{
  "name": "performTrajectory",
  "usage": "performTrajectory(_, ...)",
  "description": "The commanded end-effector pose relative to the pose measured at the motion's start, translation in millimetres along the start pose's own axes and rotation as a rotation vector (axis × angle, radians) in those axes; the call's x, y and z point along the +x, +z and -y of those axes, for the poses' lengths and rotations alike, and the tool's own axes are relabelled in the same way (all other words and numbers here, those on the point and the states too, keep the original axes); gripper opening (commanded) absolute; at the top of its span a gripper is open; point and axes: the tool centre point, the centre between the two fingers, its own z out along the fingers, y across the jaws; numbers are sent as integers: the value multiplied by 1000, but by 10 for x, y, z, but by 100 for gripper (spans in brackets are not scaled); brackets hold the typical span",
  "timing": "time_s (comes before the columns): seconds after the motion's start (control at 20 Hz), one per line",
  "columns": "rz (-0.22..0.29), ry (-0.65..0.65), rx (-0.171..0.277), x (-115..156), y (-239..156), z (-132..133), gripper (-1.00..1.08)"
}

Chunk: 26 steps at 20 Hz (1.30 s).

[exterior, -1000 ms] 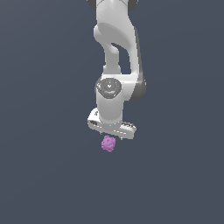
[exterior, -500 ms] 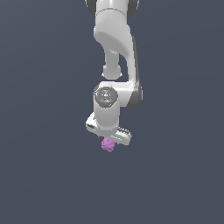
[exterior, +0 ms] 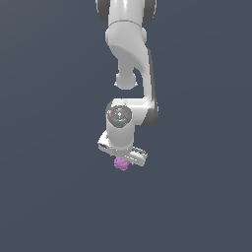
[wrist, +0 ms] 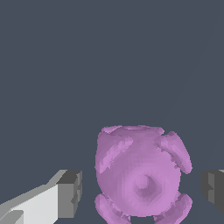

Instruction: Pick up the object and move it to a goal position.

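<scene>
While the white arm reaches down at the exterior view's centre, its jaws stand spread, dark pads either side of the pinkish-purple object [wrist: 140, 177], not touching it. Judged best: keep the blob centred, close evenly, then lift.

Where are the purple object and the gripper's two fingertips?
purple object [wrist: 139, 177]: wrist view, middle of its knobbly body.
fingers [wrist: 70, 192]: wrist view, dark pad of one fingertip.
gripper [wrist: 142, 190]: wrist view, midway between the fingertips.

object [wrist: 141, 177] between the spread jaws, apparently untouched, directly beneath the gripper [exterior: 121, 158]
</scene>
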Motion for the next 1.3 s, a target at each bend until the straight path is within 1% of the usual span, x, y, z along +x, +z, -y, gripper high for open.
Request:
performTrajectory(0.0,1,1,0,-6,134,-2,100)
performTrajectory(0.15,0,2,-1,-3,224,-5,100)
performTrajectory(0.35,0,2,-1,8,240,0,100)
performTrajectory(0.4,0,2,-1,8,240,0,-100)
performTrajectory(0.95,0,2,-1,6,238,0,-100)
performTrajectory(1.25,0,2,-1,-60,182,8,-100)
